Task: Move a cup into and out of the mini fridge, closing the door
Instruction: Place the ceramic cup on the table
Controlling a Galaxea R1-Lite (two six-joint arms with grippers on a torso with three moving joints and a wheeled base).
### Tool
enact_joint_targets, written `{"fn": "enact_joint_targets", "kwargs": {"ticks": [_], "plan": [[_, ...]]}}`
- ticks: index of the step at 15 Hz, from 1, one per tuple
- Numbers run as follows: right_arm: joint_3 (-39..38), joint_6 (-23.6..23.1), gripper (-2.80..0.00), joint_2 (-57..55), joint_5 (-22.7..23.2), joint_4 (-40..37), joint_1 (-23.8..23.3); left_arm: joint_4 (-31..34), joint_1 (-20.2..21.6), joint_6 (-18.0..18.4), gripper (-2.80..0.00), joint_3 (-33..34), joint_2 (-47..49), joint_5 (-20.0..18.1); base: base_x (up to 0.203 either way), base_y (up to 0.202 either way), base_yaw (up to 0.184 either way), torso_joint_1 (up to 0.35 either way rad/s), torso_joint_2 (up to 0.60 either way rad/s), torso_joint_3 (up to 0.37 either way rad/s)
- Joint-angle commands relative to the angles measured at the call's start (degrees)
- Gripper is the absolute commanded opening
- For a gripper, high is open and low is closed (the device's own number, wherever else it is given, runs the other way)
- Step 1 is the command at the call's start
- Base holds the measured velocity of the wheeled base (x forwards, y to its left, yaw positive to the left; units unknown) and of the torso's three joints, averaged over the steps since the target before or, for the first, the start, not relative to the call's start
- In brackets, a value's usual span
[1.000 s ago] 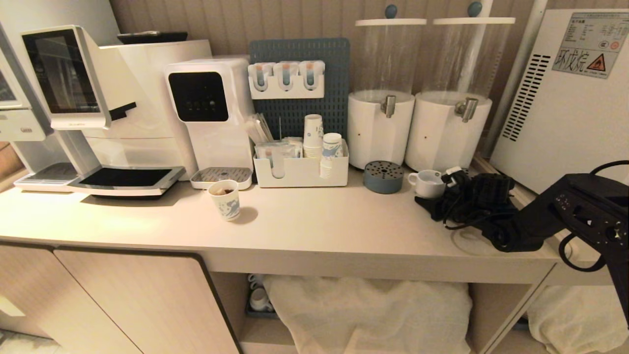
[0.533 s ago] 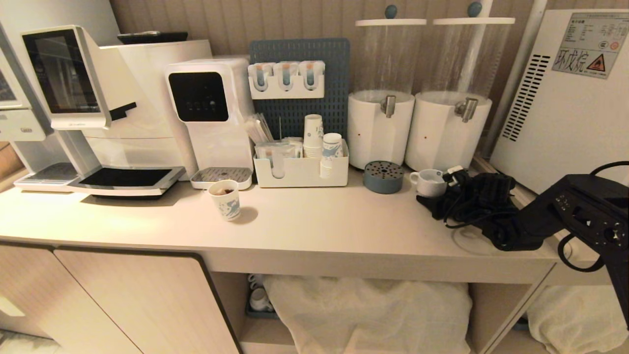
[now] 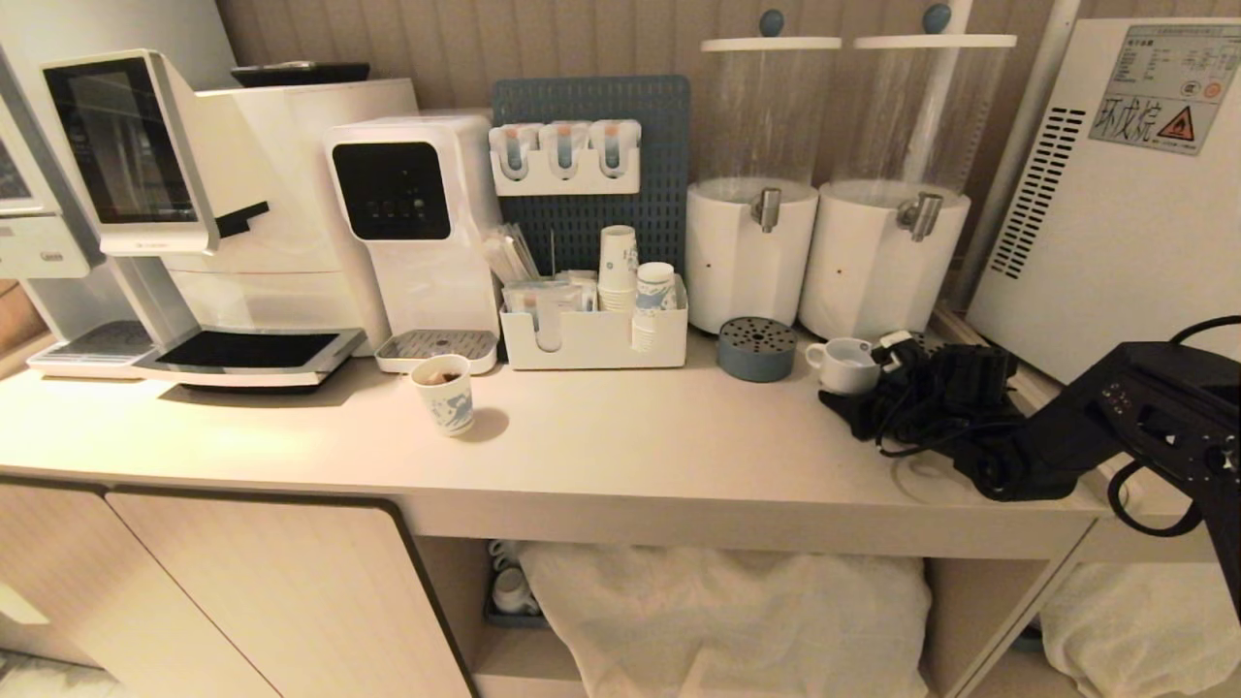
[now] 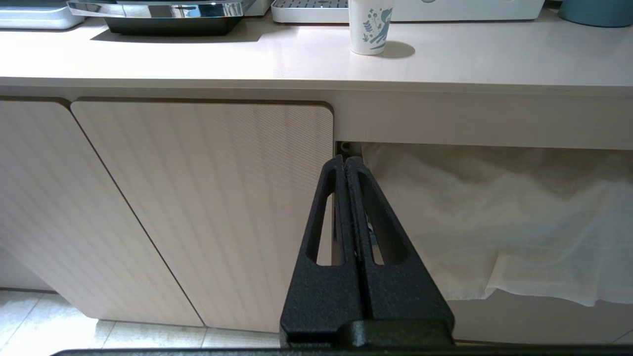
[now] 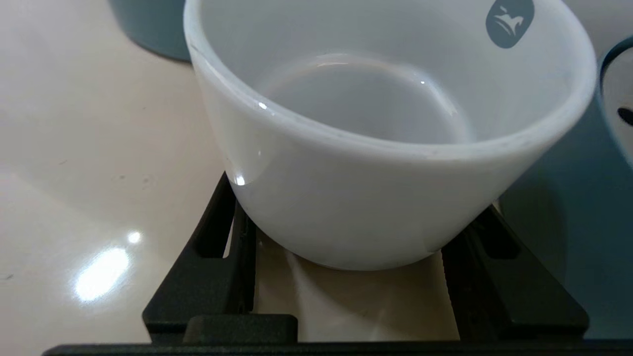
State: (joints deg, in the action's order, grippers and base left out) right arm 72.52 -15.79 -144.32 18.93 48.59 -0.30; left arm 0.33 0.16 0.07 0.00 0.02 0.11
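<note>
I have the right gripper (image 5: 346,257) closed around the cup (image 5: 385,148), which is still on the tabletop (image 3: 630,456) near the blue coaster (image 3: 756,349), so I judge the grasp set for carrying toward the mini fridge (image 3: 1115,194).

One white ceramic cup (image 3: 842,364) stands on the worktop (image 3: 630,446). One patterned paper cup (image 3: 445,394) stands alone, and two stacks of paper cups (image 3: 635,271) sit in the one white organiser box (image 3: 591,339). There are two cylindrical drink dispensers (image 3: 819,252), two round blue drip trays (image 3: 756,348), one blue pegboard (image 3: 591,174) with a three-slot holder (image 3: 564,155), and one mini fridge (image 3: 1115,194). Two robot grippers show, one per wrist view.
</note>
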Motion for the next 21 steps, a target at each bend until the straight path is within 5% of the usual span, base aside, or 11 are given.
{"fn": "enact_joint_targets", "kwargs": {"ticks": [1, 5, 6, 7, 21], "plan": [[-0.6, 0.0, -2.8, -0.1, 0.1, 0.3, 0.0, 0.0, 0.0, 0.0, -2.8, 0.0, 0.0, 0.1, 0.0, 0.0, 0.0, 0.0, 0.0, 0.0], [-1.9, 0.0, -2.8, 0.5, 0.1, -0.2, 0.0, 0.0, 0.0, 0.0, -2.8, 0.0, 0.0, 0.0, 0.0, 0.0, 0.0, 0.0, 0.0, 0.0], [-3.0, 0.1, -0.87, 1.1, 0.2, -0.4, 0.0, 0.0, 0.0, 0.0, -2.8, 0.0, 0.0, 0.0, 0.0, 0.0, 0.0, 0.0, 0.0, 0.0], [-3.8, 0.3, 0.0, 1.7, 0.2, -0.7, 0.1, 0.0, 0.0, 0.0, -2.8, 0.0, 0.0, 0.0, 0.0, 0.0, 0.0, 0.0, 0.0, 0.0], [-7.0, 0.3, 0.0, 2.5, 0.1, -1.1, -0.7, 0.0, 0.0, 0.0, -2.8, 0.0, 0.0, 0.1, 0.0, 0.0, 0.0, 0.0, 0.0, 0.0]]}}
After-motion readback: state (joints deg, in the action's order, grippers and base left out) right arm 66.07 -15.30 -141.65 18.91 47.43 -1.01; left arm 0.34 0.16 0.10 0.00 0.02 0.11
